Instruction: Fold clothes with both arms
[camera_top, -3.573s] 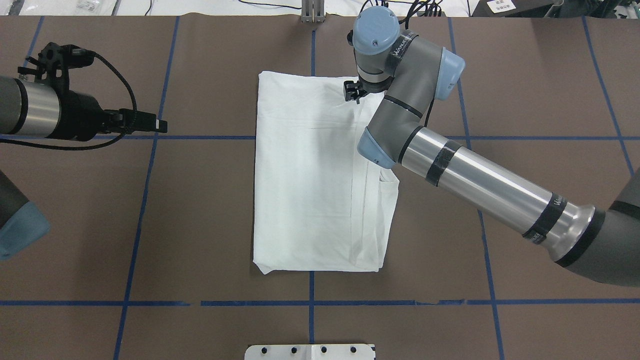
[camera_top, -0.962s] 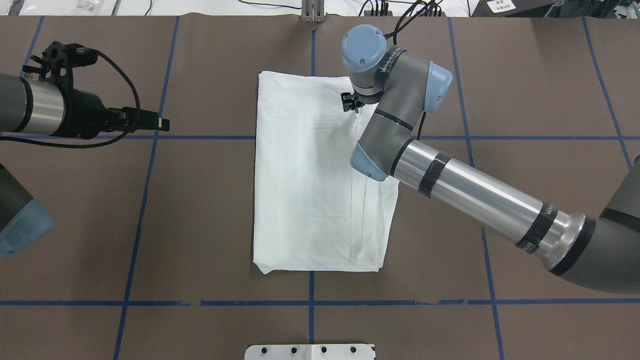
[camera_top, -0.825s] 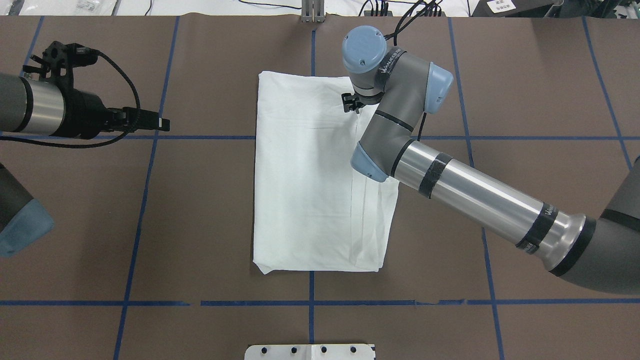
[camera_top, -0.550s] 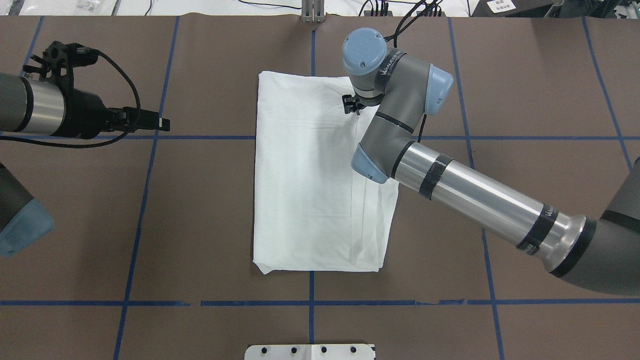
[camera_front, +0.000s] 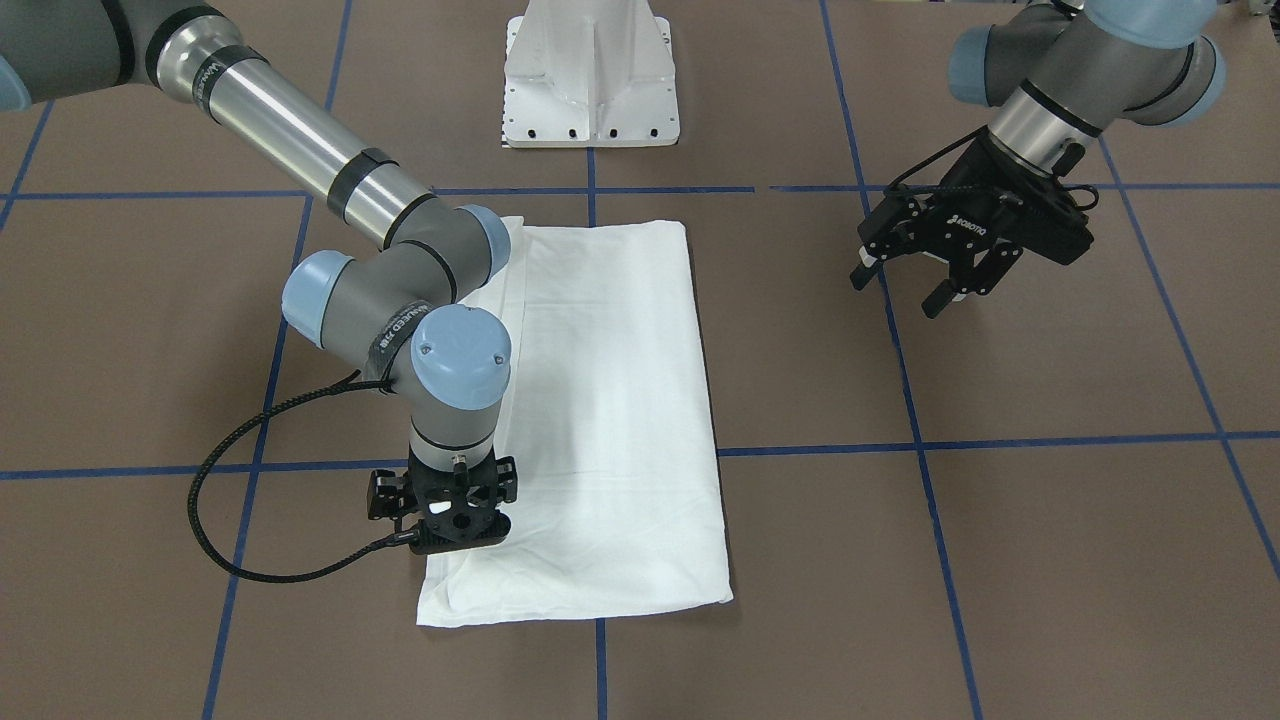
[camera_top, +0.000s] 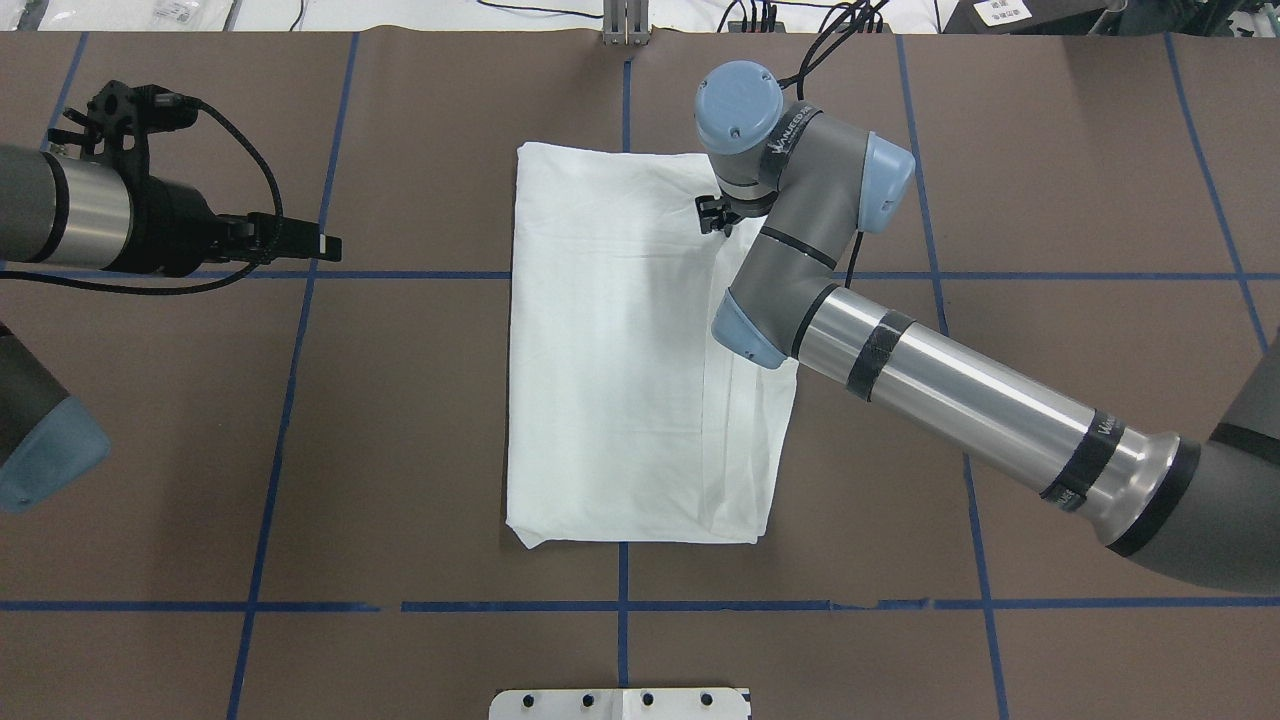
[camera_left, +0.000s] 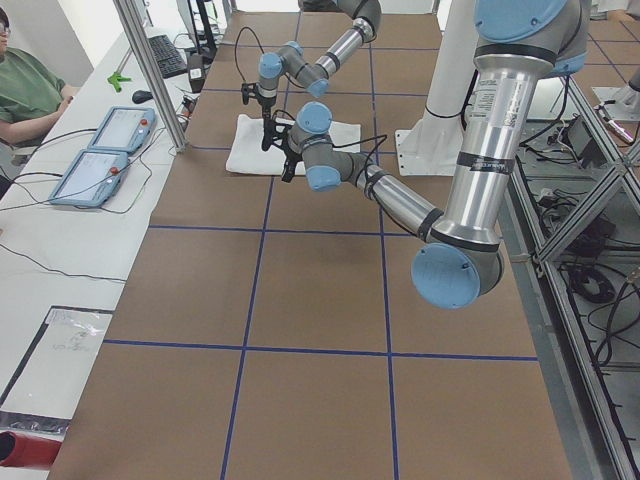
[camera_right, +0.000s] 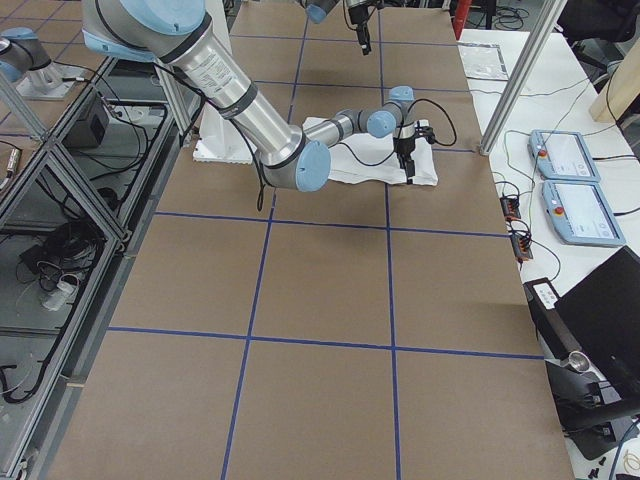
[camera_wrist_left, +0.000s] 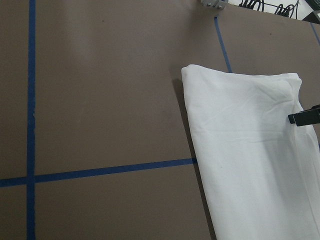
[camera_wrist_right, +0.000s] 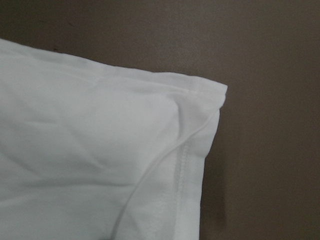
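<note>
White and folded into a long rectangle, the shirt (camera_top: 620, 380) lies flat at the middle of the brown table (camera_top: 400, 450), its long sides running away from the robot. A folded-over strip with a seam runs along the side on the robot's right. No print, collar or label shows on the upper face. The right arm (camera_top: 960, 400) reaches across that side, its wrist turned straight down, so the right gripper (camera_front: 452, 530) points at the cloth near the far corner on the robot's right. From the front the wrist and camera mount cover its fingers, and none show in its own wrist view, but they are wide apart; I cannot tell whether they touch the fabric. That wrist view is filled by the shirt's corner, with a stitched hem and a thin raised fold line, against the brown table. The left gripper (camera_front: 898, 293) hangs above bare table well to the robot's left of the shirt, fingers spread apart and holding nothing. Blue tape lines (camera_top: 290, 400) divide the table into large squares. A white pedestal base (camera_front: 590, 70) stands at the robot's edge. In the left side view a person (camera_left: 25, 90) sits at an adjoining white bench.
</note>
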